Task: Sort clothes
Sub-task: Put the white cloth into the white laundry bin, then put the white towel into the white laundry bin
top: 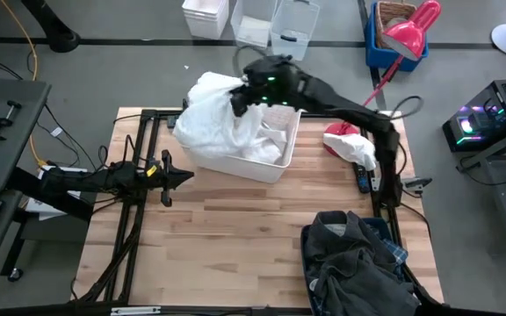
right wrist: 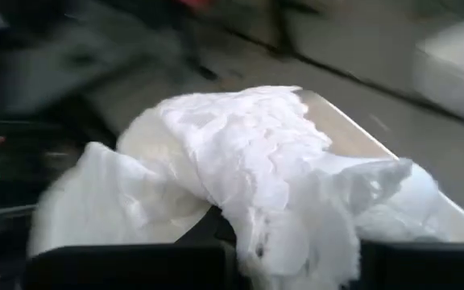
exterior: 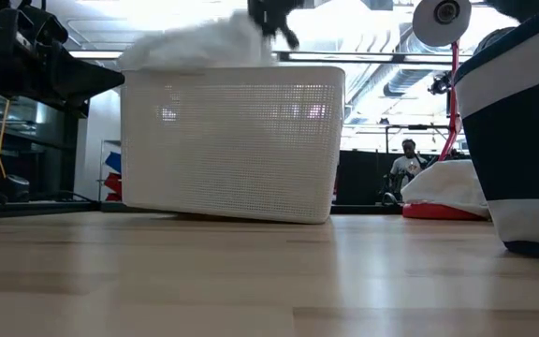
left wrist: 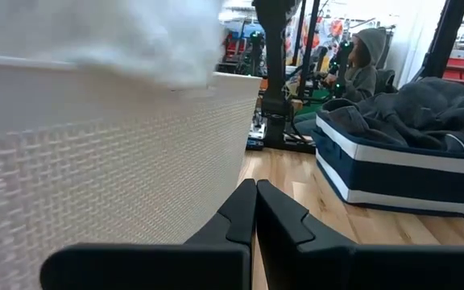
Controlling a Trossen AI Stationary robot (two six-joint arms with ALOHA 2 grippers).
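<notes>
While our right gripper (top: pixel 238 98) clamps a white garment (top: pixel 211 112) over the white basket (top: pixel 266 165) at upper centre of the high view, our left gripper (top: pixel 185 177) waits pinched closed at left — dark clothes (top: pixel 350 254) fill the navy bin (left wrist: pixel 393 173) at lower right.

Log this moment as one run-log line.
task: sort clothes | right gripper: shut on white fabric garment over white plastic mesh basket | left gripper: shut, idle beside basket | dark clothes: in navy bin
</notes>
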